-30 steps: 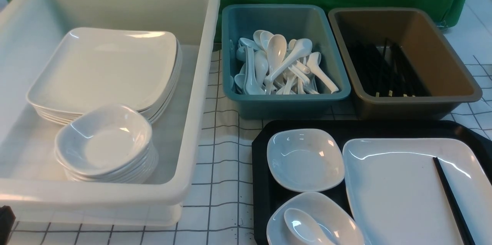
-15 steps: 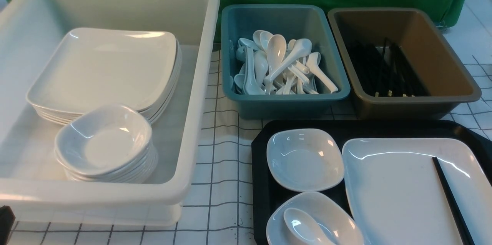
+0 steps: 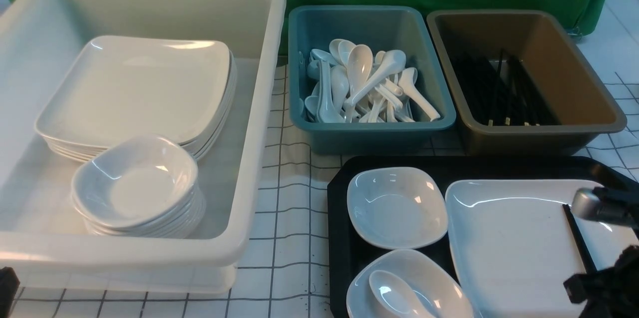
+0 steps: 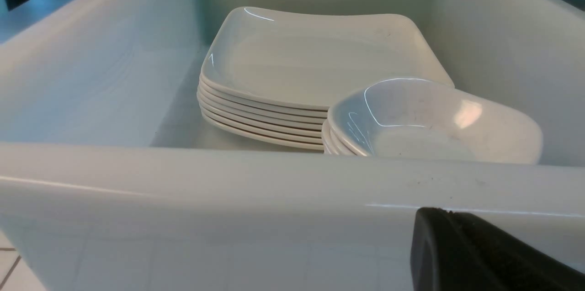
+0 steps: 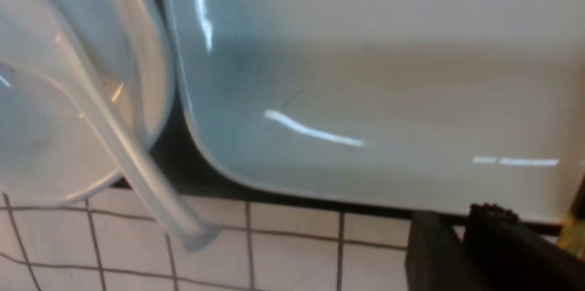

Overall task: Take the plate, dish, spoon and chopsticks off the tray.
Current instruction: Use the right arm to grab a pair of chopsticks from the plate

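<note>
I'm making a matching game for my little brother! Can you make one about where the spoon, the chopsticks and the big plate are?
Things:
1. spoon
2. chopsticks
3. plate

Places:
A. straight on the black tray
B. lying on top of the plate
C. inside a small dish

Pairs: 1-C, 2-B, 3-A

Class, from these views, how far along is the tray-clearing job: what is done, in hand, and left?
Done: nothing. The plate, far dish, near dish with the spoon, and chopsticks all sit on the tray. In hand: the right arm reaches in beside the chopsticks, gripping nothing visible. Left: every piece.
</note>
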`<act>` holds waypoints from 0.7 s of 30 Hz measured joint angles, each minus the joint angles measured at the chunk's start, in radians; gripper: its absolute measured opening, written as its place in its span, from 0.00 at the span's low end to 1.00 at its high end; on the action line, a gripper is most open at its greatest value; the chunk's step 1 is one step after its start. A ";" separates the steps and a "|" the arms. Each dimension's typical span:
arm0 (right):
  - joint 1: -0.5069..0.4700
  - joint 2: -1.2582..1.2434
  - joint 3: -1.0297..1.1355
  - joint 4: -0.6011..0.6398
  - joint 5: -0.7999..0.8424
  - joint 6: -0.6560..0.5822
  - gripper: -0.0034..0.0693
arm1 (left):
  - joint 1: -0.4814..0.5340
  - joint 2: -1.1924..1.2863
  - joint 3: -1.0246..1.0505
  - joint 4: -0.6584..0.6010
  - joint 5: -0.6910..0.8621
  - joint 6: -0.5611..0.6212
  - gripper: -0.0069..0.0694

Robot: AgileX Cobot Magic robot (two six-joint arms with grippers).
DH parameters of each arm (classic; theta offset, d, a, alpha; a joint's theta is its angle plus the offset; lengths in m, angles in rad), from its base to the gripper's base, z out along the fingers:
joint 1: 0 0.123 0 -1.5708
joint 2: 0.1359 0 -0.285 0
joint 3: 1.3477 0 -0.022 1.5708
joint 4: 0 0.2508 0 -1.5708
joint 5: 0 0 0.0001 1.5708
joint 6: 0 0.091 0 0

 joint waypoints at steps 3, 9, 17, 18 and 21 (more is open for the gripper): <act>0.000 0.059 -0.088 -0.071 0.023 0.038 0.47 | 0.000 0.000 0.000 0.000 0.000 0.000 0.12; 0.000 0.106 -0.129 -0.187 0.016 0.097 0.62 | 0.000 0.000 0.000 0.000 0.000 0.000 0.12; 0.000 0.267 -0.132 -0.278 -0.032 0.151 0.62 | 0.000 0.000 0.000 0.005 0.000 0.000 0.12; 0.000 0.283 -0.132 -0.279 -0.035 0.151 0.62 | 0.000 0.000 0.000 0.000 0.000 0.000 0.12; 0.000 0.329 -0.132 -0.280 -0.033 0.148 0.57 | 0.000 0.000 0.000 0.005 0.000 0.000 0.12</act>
